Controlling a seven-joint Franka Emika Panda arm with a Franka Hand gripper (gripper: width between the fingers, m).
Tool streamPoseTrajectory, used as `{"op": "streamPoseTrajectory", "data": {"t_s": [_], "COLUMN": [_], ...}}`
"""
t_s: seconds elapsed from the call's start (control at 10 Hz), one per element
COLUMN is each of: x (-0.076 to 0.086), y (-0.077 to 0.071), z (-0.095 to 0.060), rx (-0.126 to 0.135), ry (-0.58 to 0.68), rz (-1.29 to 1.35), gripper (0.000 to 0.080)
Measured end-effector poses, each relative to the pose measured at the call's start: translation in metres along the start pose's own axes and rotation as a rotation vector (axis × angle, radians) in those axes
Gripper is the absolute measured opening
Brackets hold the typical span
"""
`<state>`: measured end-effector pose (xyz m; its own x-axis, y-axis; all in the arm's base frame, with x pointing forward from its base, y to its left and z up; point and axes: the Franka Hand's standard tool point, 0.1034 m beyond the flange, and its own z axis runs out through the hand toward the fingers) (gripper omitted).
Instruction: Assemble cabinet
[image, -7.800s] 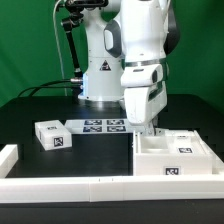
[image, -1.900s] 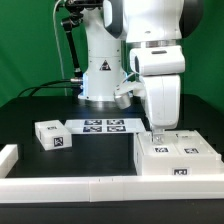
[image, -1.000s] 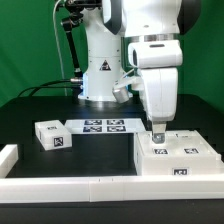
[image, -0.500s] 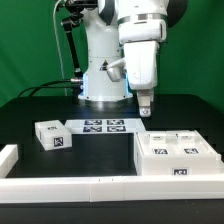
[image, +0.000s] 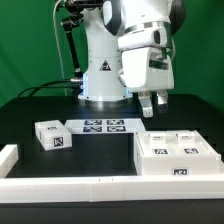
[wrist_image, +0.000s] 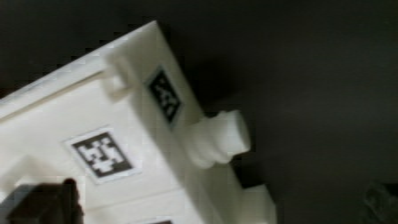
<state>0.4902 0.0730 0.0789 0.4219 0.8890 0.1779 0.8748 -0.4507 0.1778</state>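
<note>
The cabinet is a large white box at the exterior view's right, lying on the table with several tagged faces turned up. A small white tagged block lies apart at the left. My gripper hangs tilted in the air above the cabinet's far left corner, open and empty, touching nothing. The wrist view shows the cabinet from above with two tags and a round knob on its side. One dark finger shows at the frame edge over the white surface.
The marker board lies flat in front of the robot base. A long white rail runs along the table's front, with a short upright piece at its left end. The cabinet lies against the rail.
The gripper has lifted off the cabinet's top, risen above it and tilted, with nothing in it. The cabinet and the small block have not moved in the last second.
</note>
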Motion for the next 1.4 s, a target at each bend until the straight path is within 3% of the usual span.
{"op": "streamPoseTrajectory", "data": {"t_s": [0.4, 0.5, 0.7, 1.4], "x": [-0.001, -0.002, 0.003, 0.002], "y": [0.000, -0.003, -0.017, -0.024], "z": [0.001, 0.001, 0.004, 0.014], "rx": [0.003, -0.005, 0.008, 0.019], "ry": [0.003, 0.019, 0.020, 0.012], "rz": [0.249, 0.436, 0.695, 0.908], "gripper": [0.0796, 0.0796, 0.0796, 0.0796]}}
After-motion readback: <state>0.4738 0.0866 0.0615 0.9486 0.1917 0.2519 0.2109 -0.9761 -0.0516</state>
